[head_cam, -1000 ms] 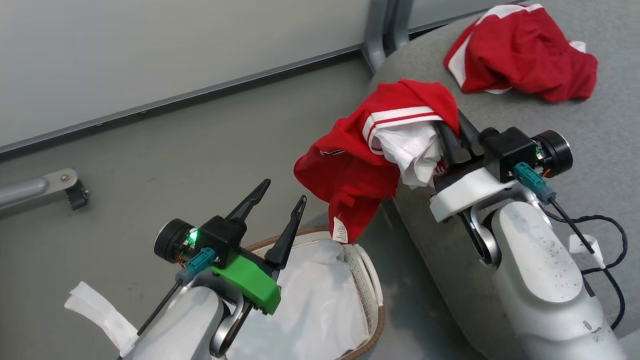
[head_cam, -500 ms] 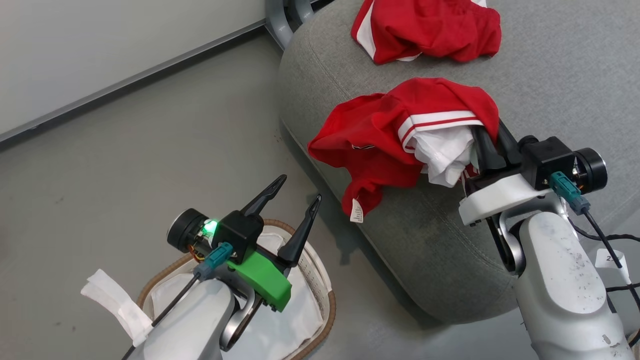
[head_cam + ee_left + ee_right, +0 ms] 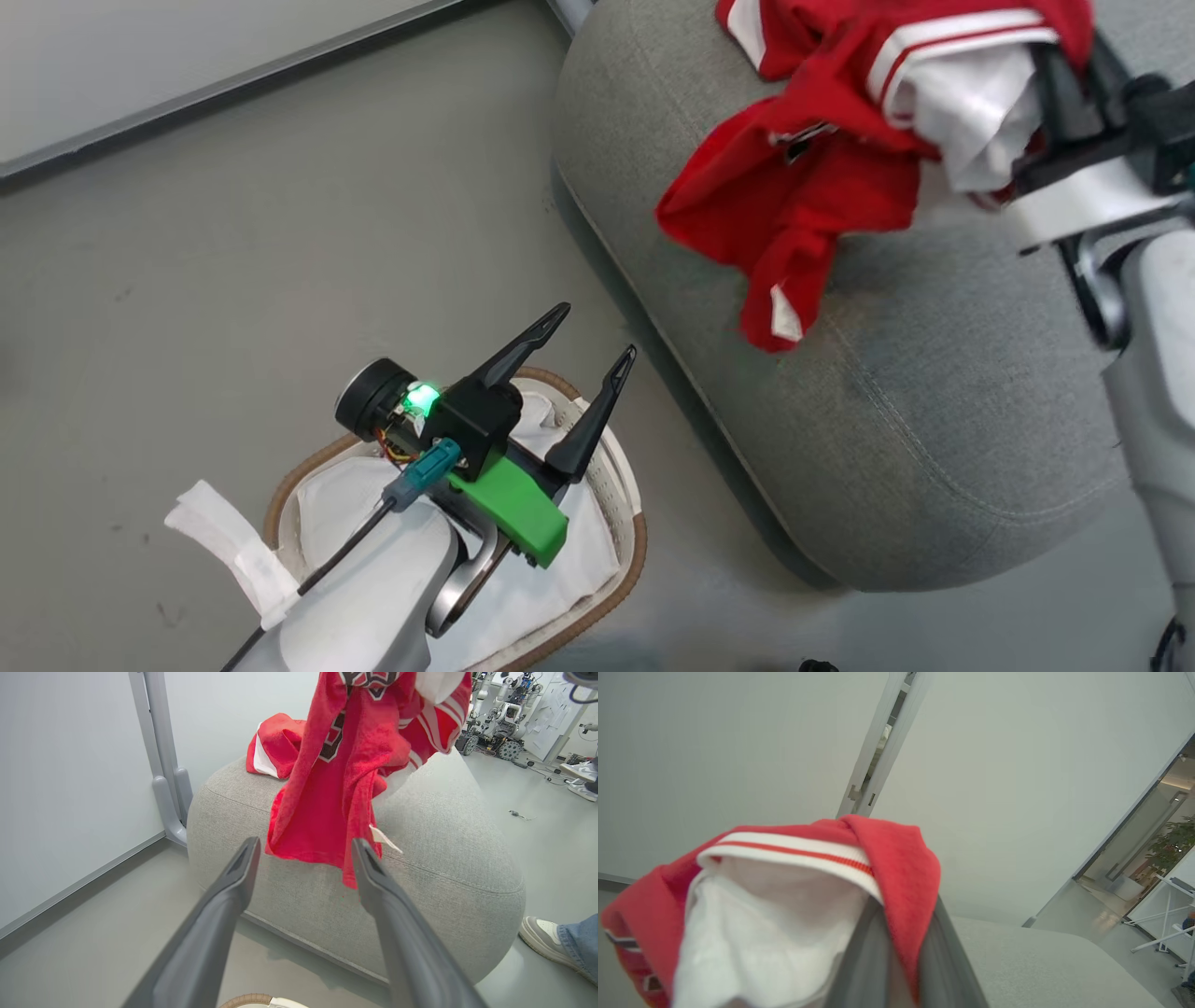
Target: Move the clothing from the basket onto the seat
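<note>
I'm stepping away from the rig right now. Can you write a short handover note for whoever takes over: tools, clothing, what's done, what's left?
Left tool: open, empty, above the basket.
Right tool: shut on the clothing, which hangs over the seat.
Basket: the visible part shows the white liner, no red.
Done: a second red garment lies on the seat.
Left: lower the held piece onto the seat and release it.

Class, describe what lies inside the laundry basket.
A crumpled white liner shows inside the basket. The left arm and its open left gripper cover the middle in the head view, so anything beneath them cannot be seen.
</note>
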`<state>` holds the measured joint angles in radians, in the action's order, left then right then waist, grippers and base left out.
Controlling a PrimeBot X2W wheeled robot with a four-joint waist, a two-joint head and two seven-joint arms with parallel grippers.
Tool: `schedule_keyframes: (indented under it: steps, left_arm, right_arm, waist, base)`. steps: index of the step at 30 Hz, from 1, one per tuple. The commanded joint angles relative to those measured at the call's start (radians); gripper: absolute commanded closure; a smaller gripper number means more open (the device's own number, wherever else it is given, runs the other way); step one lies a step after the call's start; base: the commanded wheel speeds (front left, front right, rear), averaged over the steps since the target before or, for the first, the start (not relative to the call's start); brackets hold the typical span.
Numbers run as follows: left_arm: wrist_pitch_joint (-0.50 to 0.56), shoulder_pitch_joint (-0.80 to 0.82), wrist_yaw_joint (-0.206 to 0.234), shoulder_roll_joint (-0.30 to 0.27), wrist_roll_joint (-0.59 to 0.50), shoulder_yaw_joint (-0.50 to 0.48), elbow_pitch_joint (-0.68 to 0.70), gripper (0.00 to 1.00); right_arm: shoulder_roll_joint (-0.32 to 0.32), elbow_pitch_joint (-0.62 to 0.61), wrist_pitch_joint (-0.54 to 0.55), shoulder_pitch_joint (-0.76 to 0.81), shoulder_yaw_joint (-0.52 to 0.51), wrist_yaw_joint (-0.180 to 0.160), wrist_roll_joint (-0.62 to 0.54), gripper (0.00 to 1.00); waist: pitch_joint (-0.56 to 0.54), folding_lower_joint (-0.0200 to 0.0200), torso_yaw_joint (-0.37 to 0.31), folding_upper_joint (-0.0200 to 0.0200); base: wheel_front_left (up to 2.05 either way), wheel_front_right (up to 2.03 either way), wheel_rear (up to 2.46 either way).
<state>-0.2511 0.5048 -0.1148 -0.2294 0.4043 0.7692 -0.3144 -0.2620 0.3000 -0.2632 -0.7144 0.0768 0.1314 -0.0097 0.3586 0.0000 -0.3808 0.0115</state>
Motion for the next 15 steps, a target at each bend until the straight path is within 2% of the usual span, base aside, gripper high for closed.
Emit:
schedule_keyframes:
  steps: [1,4,9,15]
  left_arm:
    - [0.002,0.023,-0.003,-0.004,-0.013,0.001,0.008,0.00]
    - [0.006,0.041,-0.003,-0.011,-0.022,0.011,0.022,0.00]
    - [0.026,0.071,-0.005,-0.027,-0.041,0.028,0.059,0.00]
    - [0.044,0.124,0.003,-0.048,-0.072,0.031,0.107,0.00]
  right_arm:
    - [-0.040,0.008,-0.002,-0.050,-0.004,-0.001,0.011,1.00]
    - [-0.133,0.035,-0.002,-0.149,-0.011,-0.002,0.011,1.00]
    - [-0.269,0.120,0.005,-0.314,-0.093,-0.001,0.029,1.00]
    - [-0.368,0.202,0.066,-0.415,-0.223,-0.002,-0.024,1.00]
  waist:
    - [0.064,0.0000,0.064,-0.0115]
    - [0.108,0.0000,0.101,-0.0115]
    - [0.194,0.0000,0.166,-0.0115]
    - [0.294,0.0000,0.248,-0.0115]
  base:
    - [0.00,0.00,0.00]
    - [0.00,0.00,0.00]
    - [0.00,0.00,0.00]
    - [0.00,0.00,0.00]
